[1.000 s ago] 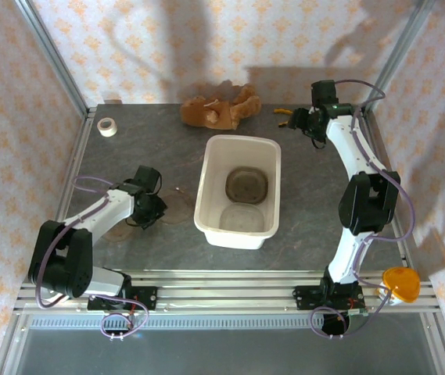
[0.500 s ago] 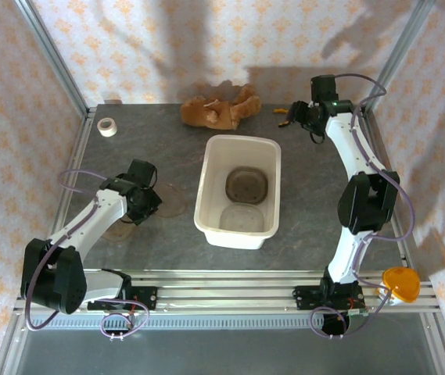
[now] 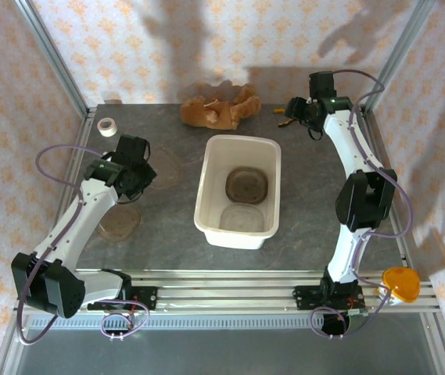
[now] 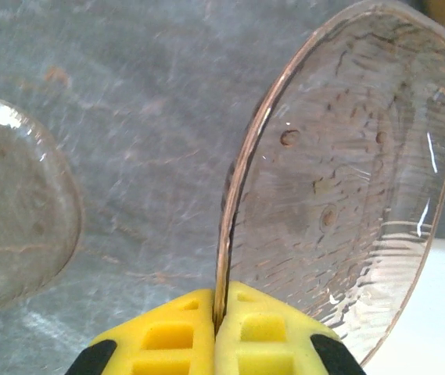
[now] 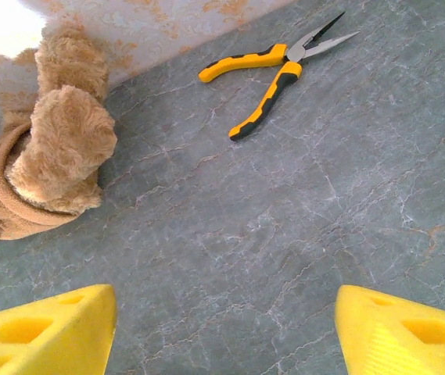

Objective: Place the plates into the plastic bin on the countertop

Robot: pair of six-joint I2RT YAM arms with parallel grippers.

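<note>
My left gripper (image 3: 142, 170) is shut on the rim of a clear, brown-tinted plate (image 4: 339, 180), held on edge above the countertop (image 3: 167, 234) left of the plastic bin (image 3: 206, 183). In the left wrist view the yellow pads of that gripper (image 4: 220, 312) pinch the plate's edge. A second plate (image 3: 120, 223) lies flat on the countertop nearer the front; this plate (image 4: 11, 219) also lies at the left below the gripper. Two plates (image 3: 245, 186) rest inside the bin. My right gripper (image 3: 296, 111) hovers open at the back right; nothing sits between the jaws of this gripper (image 5: 226, 336).
A brown teddy bear (image 3: 218, 108) lies at the back, behind the bin. Yellow-handled pliers (image 5: 281, 66) lie near the back right corner. A white tape roll (image 3: 106, 126) sits at the back left. Aluminium rails (image 3: 230, 285) edge the front.
My left arm has lifted the plate off the countertop and swung it back and to the left. The right gripper has crept slightly toward the back wall.
</note>
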